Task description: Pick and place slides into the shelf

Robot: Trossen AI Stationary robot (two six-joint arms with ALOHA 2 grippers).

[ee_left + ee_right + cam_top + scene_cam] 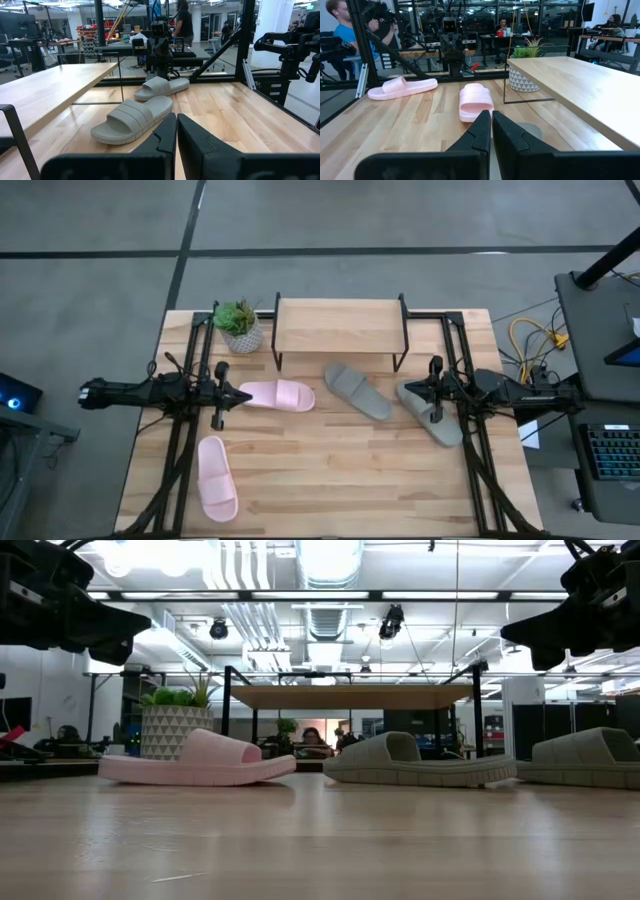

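Low view: both arms cut off by the top edge, only dark undersides showing at the upper corners; the left arm is on the left there, the right arm on the right. The pink slide nearer the table's front edge (216, 477) does not show in that view; the right-hand grey-green slide (583, 759) runs off the edge of the picture. The shelf (350, 696) shows only as a thin board edge, with its legs merging into the room clutter behind. Plant pot (172, 730) half hidden behind the pink slide (200, 759) beside the shelf. Right wrist view: a grey-green slide (531, 131) mostly hidden behind the right gripper (491, 131). People beyond the shelf are too small and blurred to describe.
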